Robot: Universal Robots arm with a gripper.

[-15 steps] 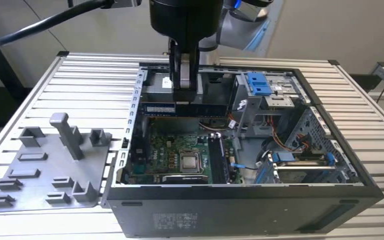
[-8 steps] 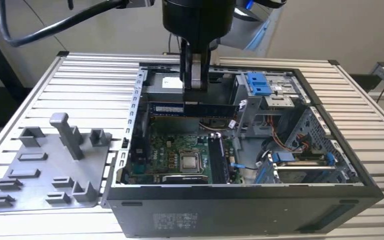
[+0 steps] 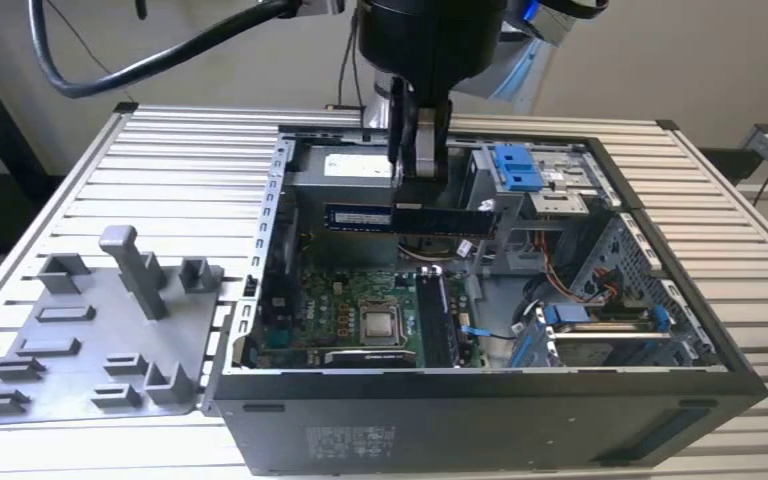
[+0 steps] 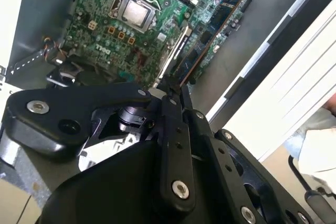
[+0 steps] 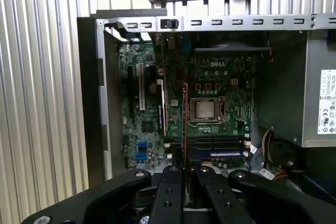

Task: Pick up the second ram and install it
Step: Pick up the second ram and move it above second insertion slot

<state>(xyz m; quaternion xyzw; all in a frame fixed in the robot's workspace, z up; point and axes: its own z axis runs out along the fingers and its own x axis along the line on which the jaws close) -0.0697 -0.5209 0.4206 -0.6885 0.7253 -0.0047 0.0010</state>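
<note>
Hanging above the open computer case (image 3: 491,410), the gripper (image 3: 418,188) has its fingers pressed together on the second ram (image 3: 454,222), pinching it by the upper edge. In the exterior view the dark stick sits level and lengthwise, clear of the green motherboard (image 3: 337,300) below it and towards the far end of the case. Down on that board the square processor (image 3: 381,323) shows bright metal, and the long black memory slots (image 3: 435,320) run just beside it on the exterior view's right.

In the first wrist view the stick (image 5: 184,124) shows edge-on, a thin line running out from between the fingertips (image 5: 185,170) over the board. The second wrist view gives the same thin edge (image 4: 210,38) jutting from the closed gripper (image 4: 172,88).

On the exterior view's left, the grey holder tray (image 3: 77,340) with its posts rests on the slatted table (image 3: 184,150), right next to the case.
</note>
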